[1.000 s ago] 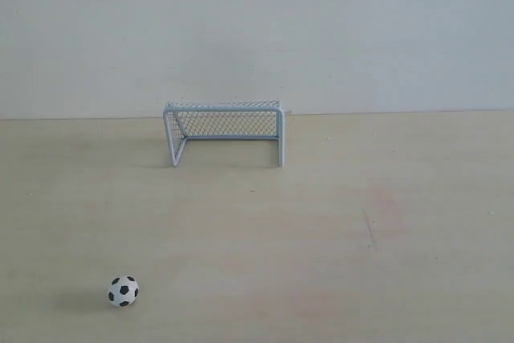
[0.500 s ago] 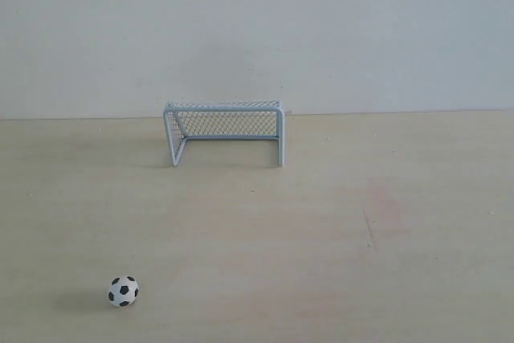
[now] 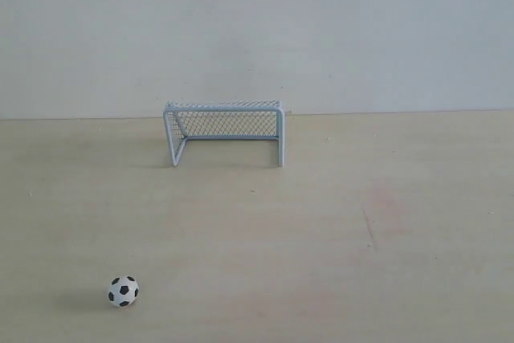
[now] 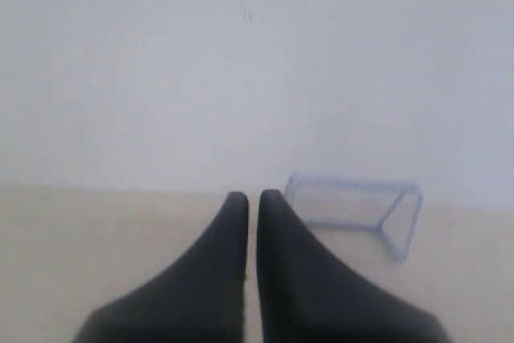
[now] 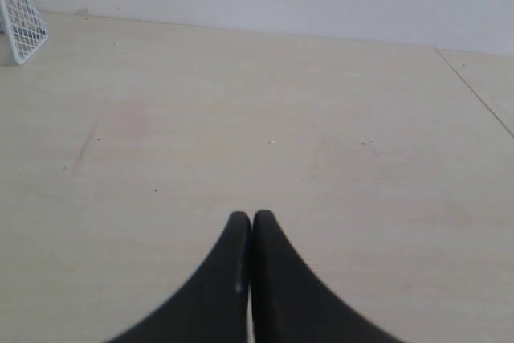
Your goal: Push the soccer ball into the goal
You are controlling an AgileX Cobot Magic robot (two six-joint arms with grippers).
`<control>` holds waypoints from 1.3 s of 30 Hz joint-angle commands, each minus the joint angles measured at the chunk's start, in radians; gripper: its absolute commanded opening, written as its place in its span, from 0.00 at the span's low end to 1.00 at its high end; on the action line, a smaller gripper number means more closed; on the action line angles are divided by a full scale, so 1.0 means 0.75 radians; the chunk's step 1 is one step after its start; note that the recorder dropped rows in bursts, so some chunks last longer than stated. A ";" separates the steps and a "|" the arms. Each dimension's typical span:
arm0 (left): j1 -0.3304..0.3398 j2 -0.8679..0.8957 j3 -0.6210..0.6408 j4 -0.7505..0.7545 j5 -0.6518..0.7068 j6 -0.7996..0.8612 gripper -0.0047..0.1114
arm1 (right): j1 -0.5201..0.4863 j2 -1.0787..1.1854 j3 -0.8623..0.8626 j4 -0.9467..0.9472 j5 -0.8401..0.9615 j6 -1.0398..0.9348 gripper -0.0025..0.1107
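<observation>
- Starting out, by my judgement: the soccer ball (image 3: 123, 291) rests untouched on the table (image 3: 377, 271) at the front left of the exterior view, well apart from the goal (image 3: 224, 132) by the back wall.
- The next move calls for the left gripper (image 4: 252, 198) to get behind the ball and nudge it toward the goal mouth (a glancing touch could send it wide).
- Neither arm shows in the exterior view. The left jaws are drawn to a thin slit and hold nothing; the right gripper (image 5: 250, 218) is pressed closed and empty.

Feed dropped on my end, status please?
Left claw shut, right claw shut, both empty. Soccer ball untouched, well short of goal. Nothing between them.
</observation>
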 commanded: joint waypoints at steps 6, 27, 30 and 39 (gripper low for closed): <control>-0.007 0.000 -0.489 -0.009 0.540 -0.204 0.08 | 0.006 -0.006 -0.001 0.002 -0.018 0.000 0.02; -0.014 0.235 -0.660 0.194 0.367 -0.495 0.08 | 0.006 -0.006 -0.001 0.002 -0.008 0.000 0.02; -0.068 0.514 -0.838 0.303 0.328 -0.586 0.08 | 0.006 -0.006 -0.001 0.002 -0.008 0.000 0.02; -0.152 1.242 -1.535 0.281 0.822 0.003 0.08 | 0.006 -0.006 -0.001 0.002 -0.010 0.000 0.02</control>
